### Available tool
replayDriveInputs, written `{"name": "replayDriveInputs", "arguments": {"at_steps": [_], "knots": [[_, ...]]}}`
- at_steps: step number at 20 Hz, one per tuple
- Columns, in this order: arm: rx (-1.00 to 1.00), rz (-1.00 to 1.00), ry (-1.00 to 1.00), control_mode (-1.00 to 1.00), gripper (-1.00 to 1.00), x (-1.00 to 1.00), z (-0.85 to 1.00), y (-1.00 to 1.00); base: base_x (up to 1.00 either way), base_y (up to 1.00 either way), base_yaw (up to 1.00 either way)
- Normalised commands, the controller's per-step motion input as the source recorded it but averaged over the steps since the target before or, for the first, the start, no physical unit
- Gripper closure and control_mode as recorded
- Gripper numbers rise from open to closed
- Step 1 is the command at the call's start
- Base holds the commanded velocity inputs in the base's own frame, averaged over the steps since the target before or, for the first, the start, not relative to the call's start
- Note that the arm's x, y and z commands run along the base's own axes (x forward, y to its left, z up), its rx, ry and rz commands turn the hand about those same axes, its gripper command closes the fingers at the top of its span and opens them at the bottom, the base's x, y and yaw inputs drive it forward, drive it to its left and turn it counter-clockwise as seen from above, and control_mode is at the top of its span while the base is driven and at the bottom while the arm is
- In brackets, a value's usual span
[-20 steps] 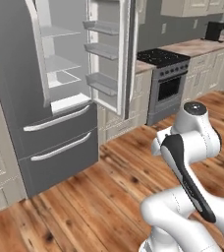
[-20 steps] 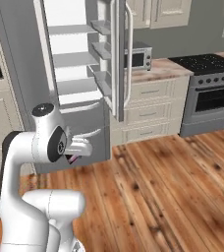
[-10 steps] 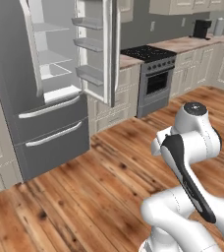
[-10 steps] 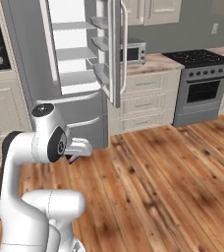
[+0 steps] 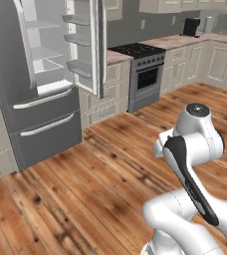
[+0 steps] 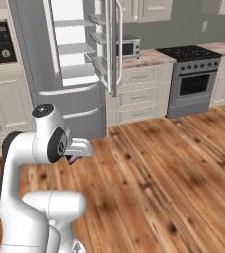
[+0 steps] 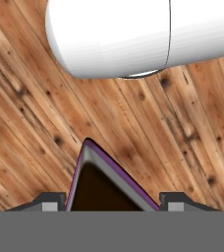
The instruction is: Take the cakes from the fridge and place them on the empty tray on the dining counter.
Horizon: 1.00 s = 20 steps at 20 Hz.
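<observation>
The dark chocolate cake wedge with a pink-white layer (image 7: 111, 184) is seen clamped between the 2 dark fingertips (image 7: 50, 201) of the tool (image 7: 111, 202), above the brown wooden plank floor (image 7: 30, 123). The tall dark grey French-door fridge (image 5: 31, 99) is recorded standing with an upper door open, white shelves exposed, well apart from the tool. A black-topped steel oven range (image 5: 143, 74) is noted beside the cream cabinets (image 6: 139, 89).

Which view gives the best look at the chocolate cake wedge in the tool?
The hand view: the dark wedge with its pinkish edge sits between the tool's tips. The right base view shows a dark sliver under the wrist; in the left base view the arm hides it.
</observation>
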Motion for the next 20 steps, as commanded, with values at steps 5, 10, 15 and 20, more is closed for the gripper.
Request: {"name": "replayDriveInputs", "arguments": {"at_steps": [5,10,15,20], "knots": [[0.0,0.0,0.0,1.0,1.0,0.0,0.0,0.0,-0.82,0.0,-0.07],[0.0,0.0,0.0,1.0,1.0,0.0,0.0,0.0,-0.79,0.0,-0.06],[0.0,0.0,0.0,1.0,1.0,0.0,0.0,0.0,-0.79,0.0,-0.07],[0.0,0.0,0.0,1.0,1.0,0.0,0.0,0.0,-0.78,0.0,-0.05]]}}
